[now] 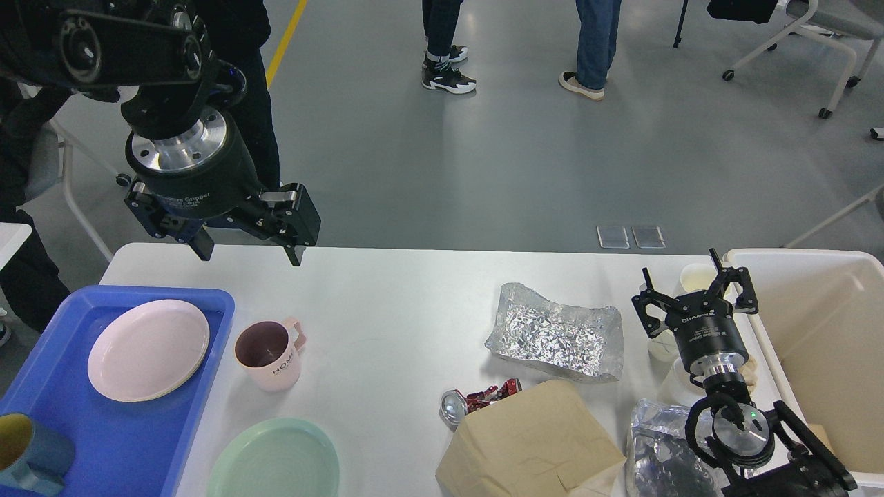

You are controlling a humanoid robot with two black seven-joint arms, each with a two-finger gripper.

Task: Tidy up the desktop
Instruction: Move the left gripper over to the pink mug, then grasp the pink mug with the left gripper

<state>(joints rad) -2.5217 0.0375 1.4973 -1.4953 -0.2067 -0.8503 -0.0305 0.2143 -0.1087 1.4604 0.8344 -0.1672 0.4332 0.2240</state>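
desktop [387,304]: smooth and matt, we think
tray [131,442]: shiny blue plastic
foil [556,335]: crinkly, shiny metal
bag [532,442]: dull brown paper
can [476,402]: crushed shiny metal
our left gripper [248,248]: black, with a shiny metal ring

Blue tray [148,442], pink plate [148,348] and mug [268,355], mint-green plate [275,459] — crinkled silver foil [554,333], tan bag [528,442].

Left gripper [250,250] points down, fingers [297,252] spread; right gripper [694,288] likewise gapes.
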